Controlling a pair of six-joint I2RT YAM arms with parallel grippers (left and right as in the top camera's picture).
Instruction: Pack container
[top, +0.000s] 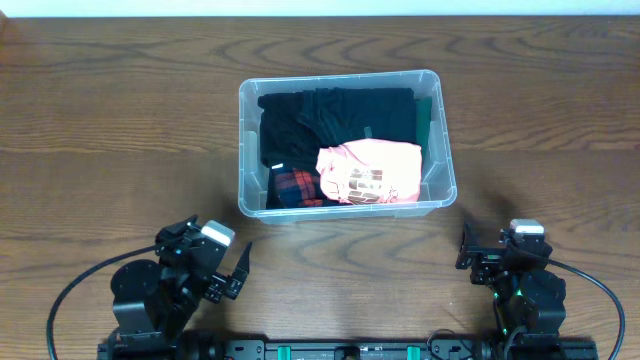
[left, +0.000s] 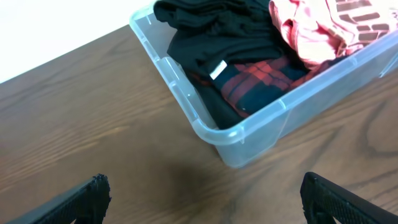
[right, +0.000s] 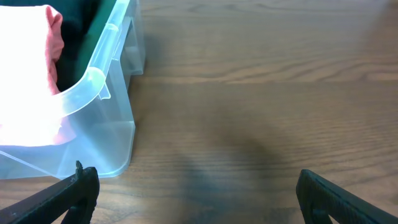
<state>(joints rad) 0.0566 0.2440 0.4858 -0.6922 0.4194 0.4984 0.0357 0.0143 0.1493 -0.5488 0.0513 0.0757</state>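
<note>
**Location.** The container (top: 243, 150) stands upright on the wooden table (top: 100, 120), centred ahead of both arms, with a long side facing them. It holds black garments (top: 340, 112), a pink printed garment (top: 370, 172), a red plaid garment (top: 295, 187) and a dark green item (top: 426, 112) against the right wall. No loose items show on the table, so packing appears largely complete.

**Handling, as judged.**
- The container is thin clear plastic. It is likely stiff along the rolled rim and stepped corners, with walls that flex.
- Its surface is smooth and probably slippery to a finger pad.
- The load is cloth only, so it should be light and easily pushed across the wood.
- The soundest hold is a pinch over the rim at a short side or corner. A squeeze on the wall would probably bow it.
- The garments are soft and compressible. They are best taken by a raised fold or pressed down from above.

**Grippers.**
- The left gripper (left: 202, 193) has its jaws spread wide. It holds nothing and touches nothing, and lies short of the front-left corner.
- The right gripper (right: 196, 183) is likewise fully parted and empty. It is near the front-right corner but apart from it.
</note>
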